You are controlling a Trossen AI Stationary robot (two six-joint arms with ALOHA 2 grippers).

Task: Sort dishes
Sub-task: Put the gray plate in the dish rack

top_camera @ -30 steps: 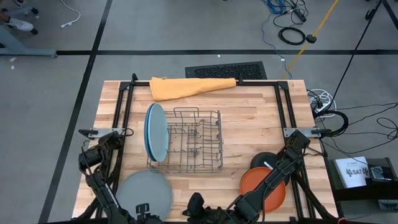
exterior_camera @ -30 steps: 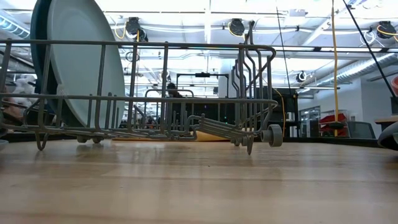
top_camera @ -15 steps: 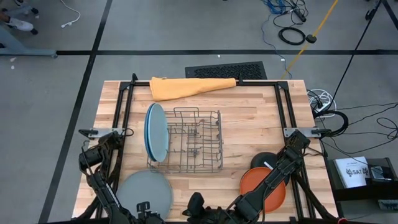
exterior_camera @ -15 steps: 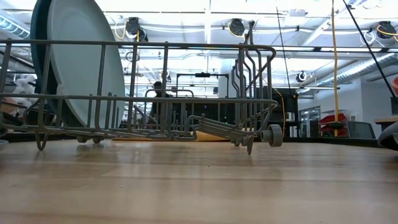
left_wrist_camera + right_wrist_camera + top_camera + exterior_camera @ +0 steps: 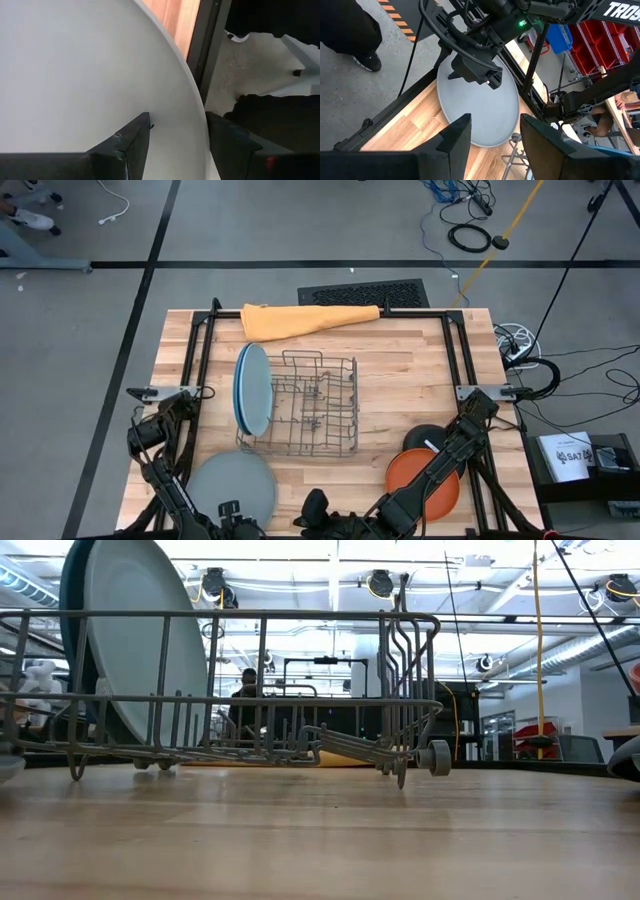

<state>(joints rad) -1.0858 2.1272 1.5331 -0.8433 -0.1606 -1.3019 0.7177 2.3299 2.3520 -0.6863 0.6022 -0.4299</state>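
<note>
Two plates [image 5: 251,389] upright at wire rack's [image 5: 310,405] left end, grey plate [image 5: 232,490] at tabletop's [image 5: 400,370] near-left edge, left hand [image 5: 175,145] straddling its rim, right hand [image 5: 492,137] open, empty, orange plate [image 5: 412,465] near right.

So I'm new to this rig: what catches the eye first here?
The wire dish rack at the table's middle, with pale blue plates standing on edge at its left end. Next, the grey plate at the near left corner with the left gripper over its rim, and an orange plate near right, under the right arm.
</note>
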